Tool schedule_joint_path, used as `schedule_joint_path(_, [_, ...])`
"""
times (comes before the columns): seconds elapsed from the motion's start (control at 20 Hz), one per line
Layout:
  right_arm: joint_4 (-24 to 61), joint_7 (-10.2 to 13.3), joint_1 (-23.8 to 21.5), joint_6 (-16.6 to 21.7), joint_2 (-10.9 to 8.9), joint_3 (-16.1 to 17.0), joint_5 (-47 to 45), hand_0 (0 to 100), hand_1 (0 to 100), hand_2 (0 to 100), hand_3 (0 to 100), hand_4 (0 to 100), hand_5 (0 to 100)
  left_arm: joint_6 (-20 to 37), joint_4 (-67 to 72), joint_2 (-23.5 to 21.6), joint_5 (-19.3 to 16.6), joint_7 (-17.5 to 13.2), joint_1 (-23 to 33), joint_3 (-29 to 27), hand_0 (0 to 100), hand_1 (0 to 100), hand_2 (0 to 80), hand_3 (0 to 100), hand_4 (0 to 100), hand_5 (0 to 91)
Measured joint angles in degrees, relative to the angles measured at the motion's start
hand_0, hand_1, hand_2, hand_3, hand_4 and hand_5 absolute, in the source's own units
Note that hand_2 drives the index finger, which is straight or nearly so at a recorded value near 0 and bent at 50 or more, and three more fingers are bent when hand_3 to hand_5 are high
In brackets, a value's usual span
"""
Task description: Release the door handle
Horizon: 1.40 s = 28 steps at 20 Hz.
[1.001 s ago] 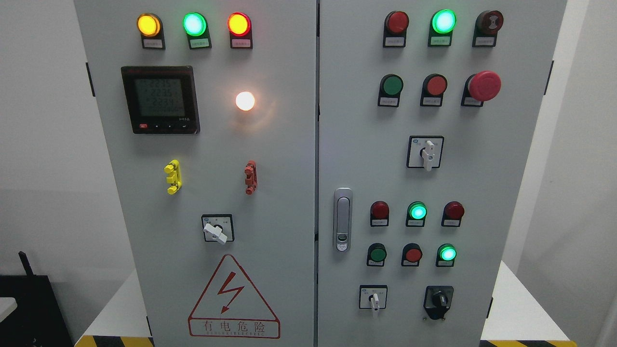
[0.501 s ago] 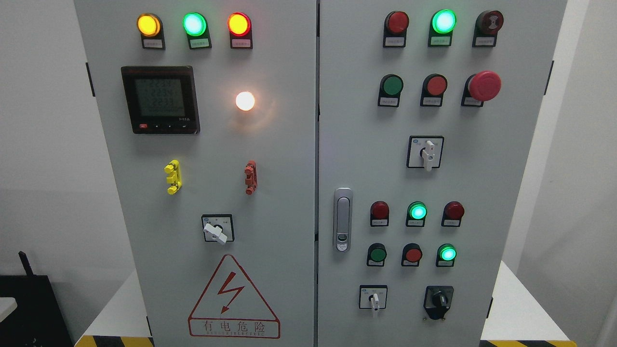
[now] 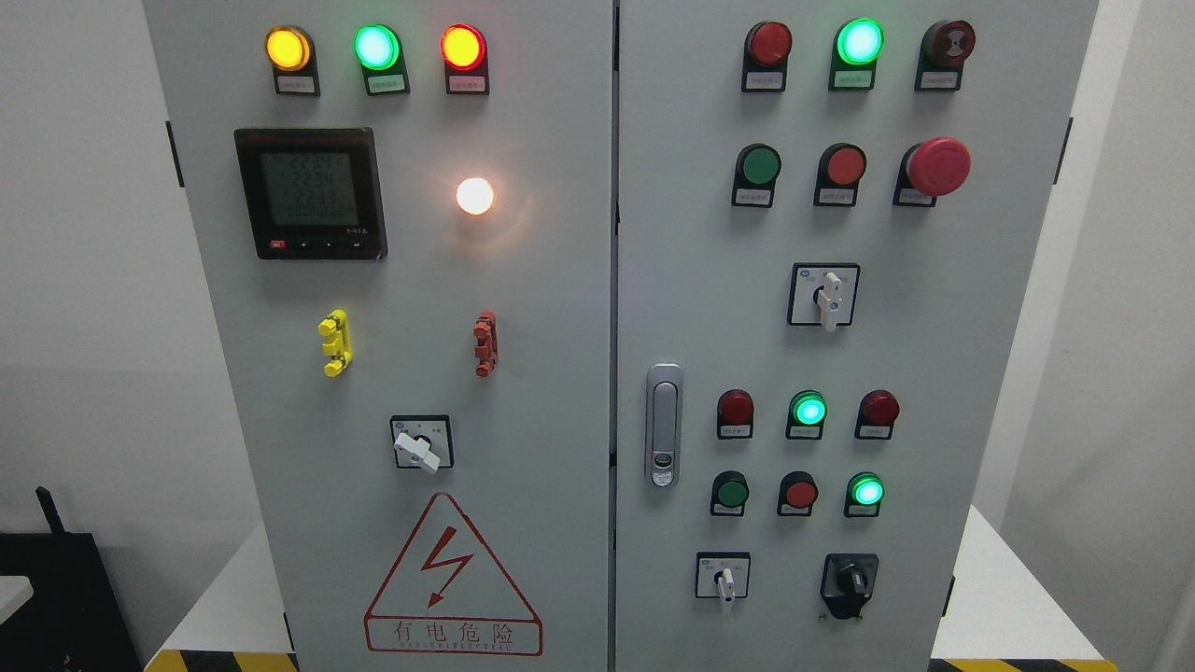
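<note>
A grey electrical cabinet fills the head view with two shut doors. The silver door handle (image 3: pixel 664 425) sits flat against the left edge of the right door (image 3: pixel 691 280), next to the centre seam. Nothing touches it. Neither of my hands nor arms shows anywhere in the view.
The left door (image 3: pixel 541 308) carries lit lamps, a digital meter (image 3: pixel 310 193), a yellow clip (image 3: pixel 334 343), a red clip (image 3: pixel 485 343), a rotary switch (image 3: pixel 421 442) and a red warning triangle (image 3: pixel 452 579). The right door holds buttons, a red emergency stop (image 3: pixel 937 166) and selector switches. White walls flank the cabinet.
Only the digits on the meter flicker. The handle, doors and switches stay as they were.
</note>
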State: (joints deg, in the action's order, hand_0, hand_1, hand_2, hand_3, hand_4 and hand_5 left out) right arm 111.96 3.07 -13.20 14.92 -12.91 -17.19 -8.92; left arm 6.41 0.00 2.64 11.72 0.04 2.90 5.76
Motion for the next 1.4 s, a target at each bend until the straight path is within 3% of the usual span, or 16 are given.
schedule_joint_path(0.05, [0.0, 0.0, 0.0, 0.0, 0.04, -0.1, 0.4, 30, 3, 0, 5, 21, 11, 0.0, 0.0, 0.0, 0.0, 0.0, 0.0, 0.0, 12, 39, 0.0, 0, 0, 0.0])
schedule_joint_path(0.25, [-0.2, 0.2, 0.1, 0.0, 0.29, -0.4, 2.6, 31, 5, 0, 13, 27, 19, 0.0, 0.0, 0.0, 0.0, 0.0, 0.0, 0.0, 12, 39, 0.0, 0, 0, 0.0])
schedule_joint_path(0.35, [-0.5, 0.1, 0.4, -0.1, 0.53, -0.7, 4.4, 32, 7, 0, 25, 30, 25, 0.0, 0.0, 0.0, 0.0, 0.0, 0.0, 0.0, 12, 39, 0.0, 0, 0, 0.0])
schedule_joint_path(0.75, [-2.8, 6.8, 2.6, 0.0, 2.85, -2.0, 16.1, 36, 22, 0, 58, 48, 49, 0.0, 0.0, 0.0, 0.0, 0.0, 0.0, 0.0, 12, 39, 0.0, 0, 0, 0.0])
schedule_joint_path(0.9, [-3.8, 8.4, 3.3, 0.1, 4.28, -2.3, 21.2, 40, 23, 0, 61, 53, 57, 0.0, 0.0, 0.0, 0.0, 0.0, 0.0, 0.0, 12, 39, 0.0, 0, 0, 0.0])
schedule_joint_path(1.1, [-5.0, 10.2, 3.9, 0.4, 6.65, -2.7, 28.6, 42, 25, 0, 64, 56, 60, 0.0, 0.0, 0.0, 0.0, 0.0, 0.0, 0.0, 12, 39, 0.0, 0, 0, 0.0])
schedule_joint_path(1.4, [-7.3, 17.1, 5.6, 0.6, 9.59, -3.3, 41.7, 43, 29, 0, 67, 58, 62, 0.0, 0.0, 0.0, 0.0, 0.0, 0.0, 0.0, 12, 39, 0.0, 0, 0, 0.0])
